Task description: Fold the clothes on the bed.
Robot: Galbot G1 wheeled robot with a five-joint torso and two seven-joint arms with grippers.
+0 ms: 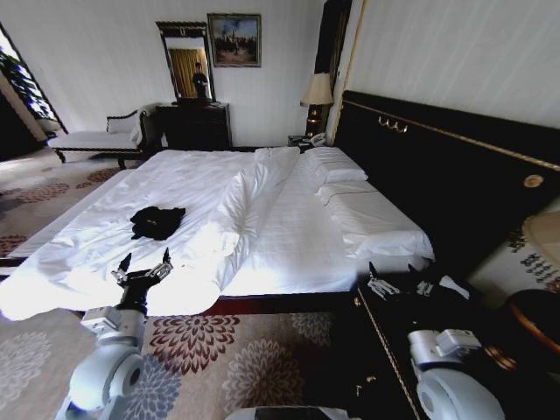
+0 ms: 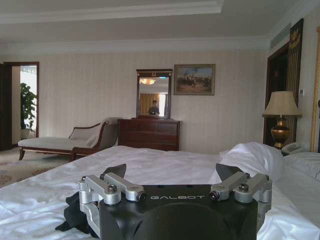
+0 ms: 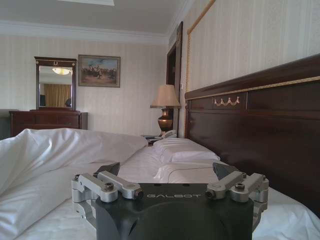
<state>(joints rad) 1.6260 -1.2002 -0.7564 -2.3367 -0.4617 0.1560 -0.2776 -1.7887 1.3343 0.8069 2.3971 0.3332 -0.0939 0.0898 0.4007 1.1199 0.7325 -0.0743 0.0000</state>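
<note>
the clothes [image 1: 157, 221], a black t-shirt, lie crumpled in a small heap on the white duvet of the bed [image 1: 289, 236], on the half of the mattress away from the headboard and toward the near edge. in the left wrist view a dark bit of the clothes [image 2: 75, 215] shows on the duvet just beyond the gripper's left-hand finger. the duvet is rumpled, with a thick fold running along the middle of the bed, and the pillows [image 1: 337, 166] are stacked at the dark headboard [image 1: 455, 175].

the left gripper [image 1: 145, 261] hovers over the near edge of the bed, just short of the clothes and not touching them; its two fingers are spread wide apart with nothing between them. the right gripper [image 1: 398, 282] sits low by the near corner of the bed on the headboard side, well apart from the clothes, its fingers also spread and holding nothing.

beyond the bed stand a dark dresser [image 1: 194, 125] with a mirror [image 1: 185, 66], a framed painting [image 1: 234, 39], a chaise lounge [image 1: 96, 138] and a lamp [image 1: 317, 94].
</note>
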